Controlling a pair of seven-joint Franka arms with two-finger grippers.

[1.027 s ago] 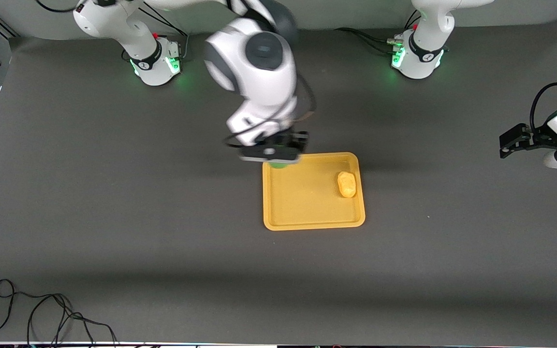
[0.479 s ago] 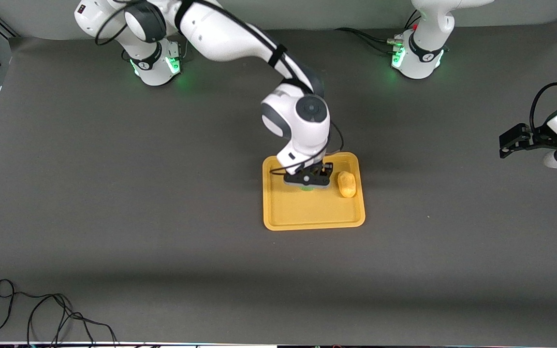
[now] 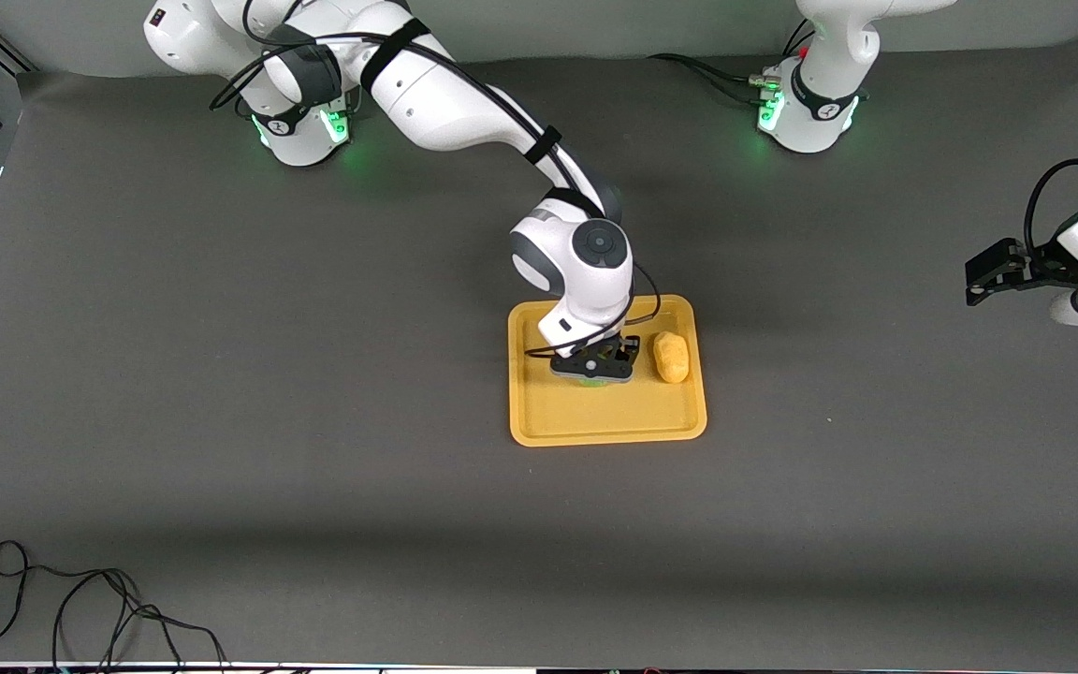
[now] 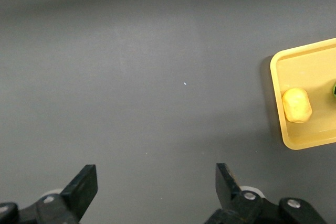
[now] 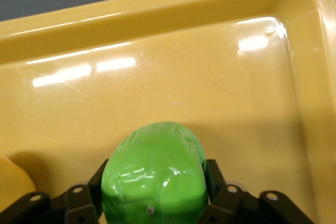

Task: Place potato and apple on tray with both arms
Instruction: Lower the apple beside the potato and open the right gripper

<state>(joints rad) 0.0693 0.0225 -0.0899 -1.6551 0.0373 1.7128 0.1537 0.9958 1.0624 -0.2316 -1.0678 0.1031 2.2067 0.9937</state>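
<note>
The right hand [image 3: 595, 367] is low over the middle of the tray [image 3: 539, 432], grasping the apple [image 5: 155, 171] across its widest part. The fruit is at or just above the tray floor. On the front view's clock face the potato [image 3: 671, 358] lies in the tray at about three o'clock from the apple, just beside it and apart.

The apple looks glossy, faceted and stiff, and probably light. It is likely slippery and may roll once freed, so a grip across its middle suits it. The potato is oval and bumpy and would be best taken across its short width.

The left hand [image 4: 156, 177] waits, released wide, over bare bench [image 3: 221, 421] toward the left arm's end.
</note>
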